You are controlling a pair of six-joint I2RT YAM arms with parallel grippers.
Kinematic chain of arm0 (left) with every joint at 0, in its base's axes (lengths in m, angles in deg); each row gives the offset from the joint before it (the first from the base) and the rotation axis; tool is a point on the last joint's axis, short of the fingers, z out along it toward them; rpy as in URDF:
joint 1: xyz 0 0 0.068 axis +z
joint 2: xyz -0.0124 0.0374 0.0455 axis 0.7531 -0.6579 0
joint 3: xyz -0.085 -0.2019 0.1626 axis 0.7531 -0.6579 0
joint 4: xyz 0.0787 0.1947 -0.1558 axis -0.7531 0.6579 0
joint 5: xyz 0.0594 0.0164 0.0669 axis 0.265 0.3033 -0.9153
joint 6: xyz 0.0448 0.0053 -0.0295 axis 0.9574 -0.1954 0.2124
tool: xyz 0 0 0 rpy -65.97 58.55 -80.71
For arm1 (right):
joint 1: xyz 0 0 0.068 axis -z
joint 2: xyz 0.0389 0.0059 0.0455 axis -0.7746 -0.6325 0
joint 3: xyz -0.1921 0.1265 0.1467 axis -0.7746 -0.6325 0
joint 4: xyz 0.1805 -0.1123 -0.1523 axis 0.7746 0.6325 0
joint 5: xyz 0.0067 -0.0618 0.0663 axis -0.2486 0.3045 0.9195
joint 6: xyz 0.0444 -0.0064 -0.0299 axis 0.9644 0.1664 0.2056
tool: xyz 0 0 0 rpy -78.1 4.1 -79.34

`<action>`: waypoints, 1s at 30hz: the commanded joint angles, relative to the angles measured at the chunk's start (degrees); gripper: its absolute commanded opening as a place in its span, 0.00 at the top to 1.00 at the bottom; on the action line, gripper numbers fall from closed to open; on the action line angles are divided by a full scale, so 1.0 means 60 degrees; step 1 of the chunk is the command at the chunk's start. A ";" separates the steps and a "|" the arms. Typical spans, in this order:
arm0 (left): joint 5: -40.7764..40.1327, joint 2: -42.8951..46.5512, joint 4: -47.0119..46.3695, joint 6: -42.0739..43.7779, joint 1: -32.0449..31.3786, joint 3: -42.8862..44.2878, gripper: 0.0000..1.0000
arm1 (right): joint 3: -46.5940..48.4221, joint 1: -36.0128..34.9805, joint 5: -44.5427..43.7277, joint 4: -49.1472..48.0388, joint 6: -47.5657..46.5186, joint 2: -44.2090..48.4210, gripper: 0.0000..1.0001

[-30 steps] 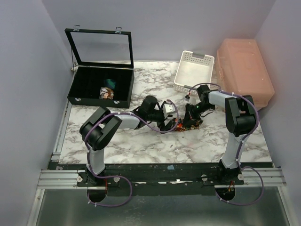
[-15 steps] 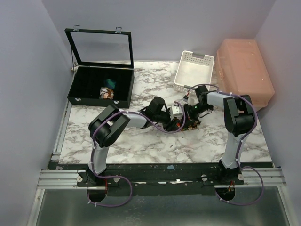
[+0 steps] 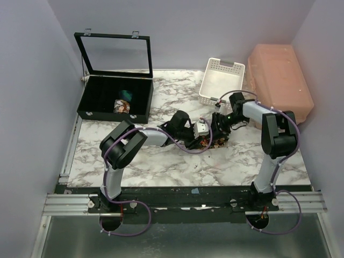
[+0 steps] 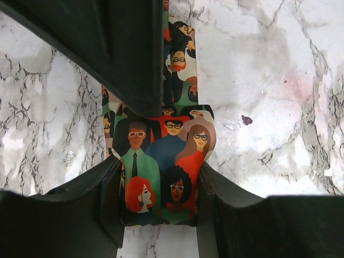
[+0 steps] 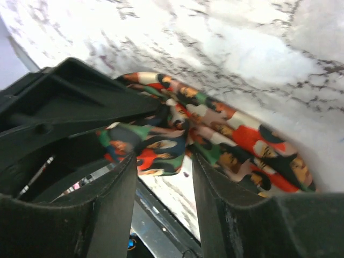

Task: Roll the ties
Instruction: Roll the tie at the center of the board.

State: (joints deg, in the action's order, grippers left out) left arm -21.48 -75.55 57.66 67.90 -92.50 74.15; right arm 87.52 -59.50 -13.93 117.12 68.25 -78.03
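Note:
A tie [image 3: 210,142] printed with cartoon faces in red, green and dark blue lies mid-table between both grippers. In the left wrist view its rolled end [image 4: 172,145] sits between my left gripper's [image 4: 159,180] fingers, which press both its sides; a loose strip runs on behind the other arm's black finger. My left gripper [image 3: 203,135] is shut on this roll. My right gripper [image 5: 164,160] is open, its fingertips just short of the tie [image 5: 242,140], and its jaws hold nothing. From above, the right gripper [image 3: 220,129] stands close beside the left.
An open black case [image 3: 91,99] at the back left holds a rolled printed tie [image 3: 122,106] and a teal one [image 3: 126,95]. A white slotted basket [image 3: 212,91] and a pink lidded box [image 3: 279,86] stand at the back right. Walls close in on both sides.
My left gripper moved down and closed from wide open onto the rolled end. My right gripper, shut before, has opened and let go of the tie.

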 commanded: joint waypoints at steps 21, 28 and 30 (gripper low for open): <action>-0.0442 -0.0288 0.2447 0.0020 -0.0139 0.0676 0.47 | 0.0261 -0.0441 -0.0612 0.0394 -0.0310 -0.0528 0.99; -0.0055 0.0046 0.1675 -0.0410 -0.0051 0.0632 0.15 | -0.0079 0.0159 -0.1970 0.0357 -0.0951 -0.0525 1.00; -0.0024 0.0186 0.1332 -0.0523 -0.0053 0.0509 0.10 | -0.0079 0.0324 -0.2329 0.0207 -0.1006 -0.0566 1.00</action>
State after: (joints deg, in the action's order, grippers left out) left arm -22.79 -75.57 67.01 66.76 -93.09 78.19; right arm 88.86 -59.41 -13.84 120.08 66.39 -79.02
